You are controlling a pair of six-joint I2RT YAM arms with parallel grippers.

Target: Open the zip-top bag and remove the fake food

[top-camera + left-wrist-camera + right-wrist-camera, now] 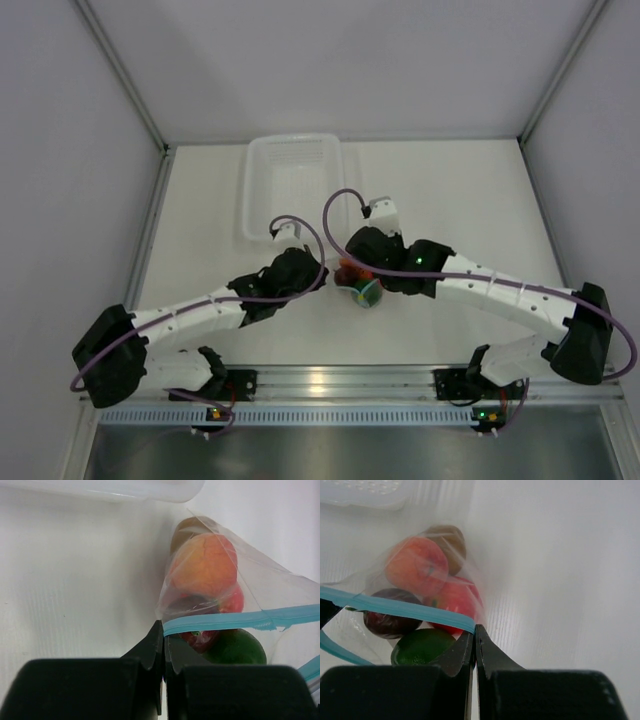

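Observation:
The clear zip-top bag (360,285) lies at the table's middle between my two grippers, its teal zip strip (240,619) pulled apart. Inside it I see the orange fruit (202,566), red fruit (455,600), dark maroon fruit (390,612), green fruit (422,645) and brownish-orange fruit (447,540). My left gripper (164,630) is shut on one end of the zip strip. My right gripper (474,632) is shut on the end of the zip strip (405,609) on the other side of the mouth.
A translucent white rectangular tub (292,185) stands behind the bag at the back of the table; its rim shows in the left wrist view (125,490). Grey walls close in the table on both sides.

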